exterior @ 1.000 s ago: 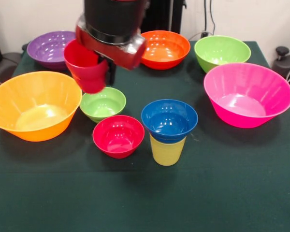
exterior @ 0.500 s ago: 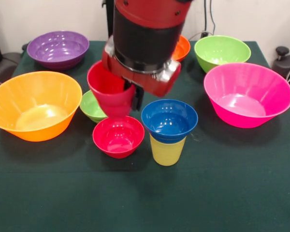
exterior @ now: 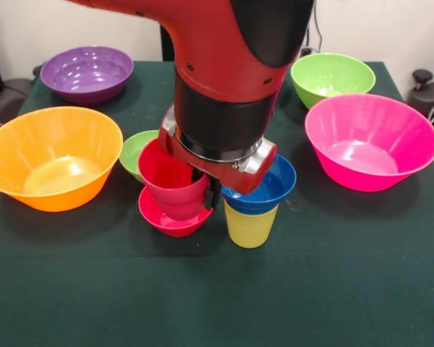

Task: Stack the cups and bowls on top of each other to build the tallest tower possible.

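Observation:
My gripper (exterior: 206,189) is shut on the red cup (exterior: 172,186), gripping its rim, and holds it tilted just above the small red bowl (exterior: 165,221). Right beside it the small blue bowl (exterior: 273,189) sits on top of the upright yellow cup (exterior: 249,226); the arm's wrist covers the left part of the blue bowl. The small green bowl (exterior: 137,150) peeks out behind the red cup. The medium orange bowl is hidden behind the arm.
The large orange-yellow bowl (exterior: 50,155) stands at the left and the large pink bowl (exterior: 369,141) at the right. The purple bowl (exterior: 87,72) is at the back left and the medium green bowl (exterior: 331,76) at the back right, all on the dark green table (exterior: 217,296).
My arm has carried the red cup forward and to the right, from above the small green bowl to just over the small red bowl, close to the blue bowl on the yellow cup.

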